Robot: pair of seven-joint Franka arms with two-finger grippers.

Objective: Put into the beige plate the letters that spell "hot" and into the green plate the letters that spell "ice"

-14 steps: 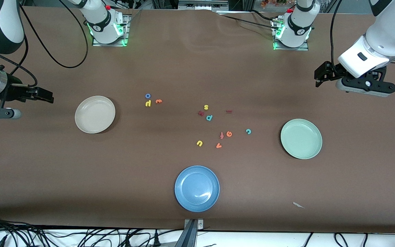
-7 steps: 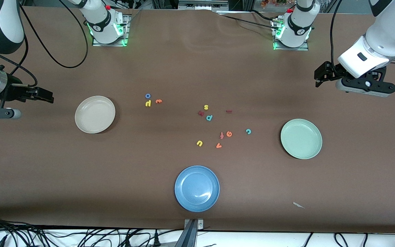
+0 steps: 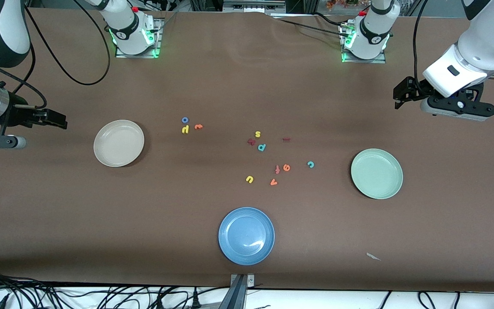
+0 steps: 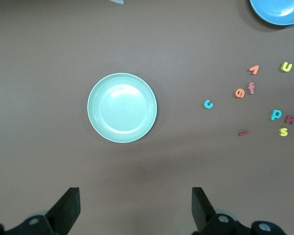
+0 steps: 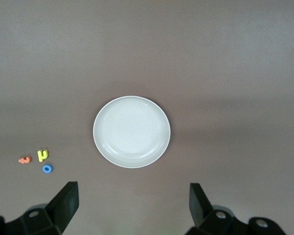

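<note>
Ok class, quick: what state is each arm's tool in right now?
Left gripper: tool open, holding nothing, up over bare table near the green plate.
Right gripper: tool open, holding nothing, up near the beige plate.

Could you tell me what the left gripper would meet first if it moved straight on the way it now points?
Probably bare table. The left gripper, fingers open, looks down with the green plate ahead of them, not between them. Depth is unclear, so the plate's rim might come close.

Three plates [image 3: 118, 143] and twelve small foam letters [image 3: 262, 147] sit on the table [image 3: 58, 214].
</note>
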